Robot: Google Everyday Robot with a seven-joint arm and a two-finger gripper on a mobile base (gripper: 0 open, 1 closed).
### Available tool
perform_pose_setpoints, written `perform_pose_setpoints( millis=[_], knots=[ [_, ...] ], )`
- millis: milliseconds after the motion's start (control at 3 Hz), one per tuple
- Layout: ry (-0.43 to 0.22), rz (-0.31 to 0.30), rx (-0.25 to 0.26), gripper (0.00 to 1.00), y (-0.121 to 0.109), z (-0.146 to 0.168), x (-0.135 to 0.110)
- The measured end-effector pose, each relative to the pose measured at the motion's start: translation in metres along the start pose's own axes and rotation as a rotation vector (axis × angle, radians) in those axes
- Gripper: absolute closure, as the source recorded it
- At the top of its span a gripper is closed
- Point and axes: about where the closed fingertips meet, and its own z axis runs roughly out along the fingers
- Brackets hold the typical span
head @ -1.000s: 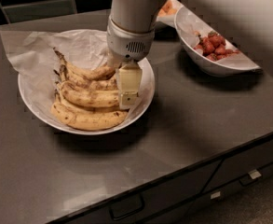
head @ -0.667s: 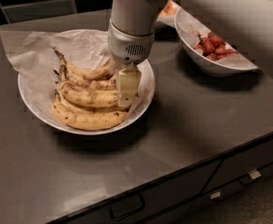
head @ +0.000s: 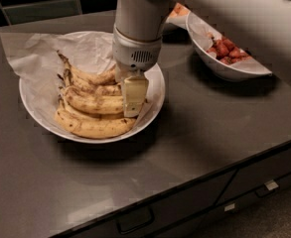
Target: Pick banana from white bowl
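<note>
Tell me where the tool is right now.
In the camera view, the tool is down inside the white bowl, at the right ends of the bananas.

Banana (head: 92, 77): short, strongly curved, brown-mottled yellow, dark stem upper-left, lies rearmost in white bowl (head: 156, 86). Bowl wide, shallow, paper-lined. Gripper (head: 130, 108) down inside bowl, at banana's rt end.

No readable text or labels anywhere, not even on the gripper (head: 131, 107) down in the white bowl (head: 157, 89).
</note>
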Motion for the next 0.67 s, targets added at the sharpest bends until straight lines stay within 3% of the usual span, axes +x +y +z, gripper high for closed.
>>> perform_pose_setpoints(
  millis=[667],
  knots=[
    [0.017,-0.001,-0.005,0.43,0.0047,0.0049,-0.0024]
  ],
)
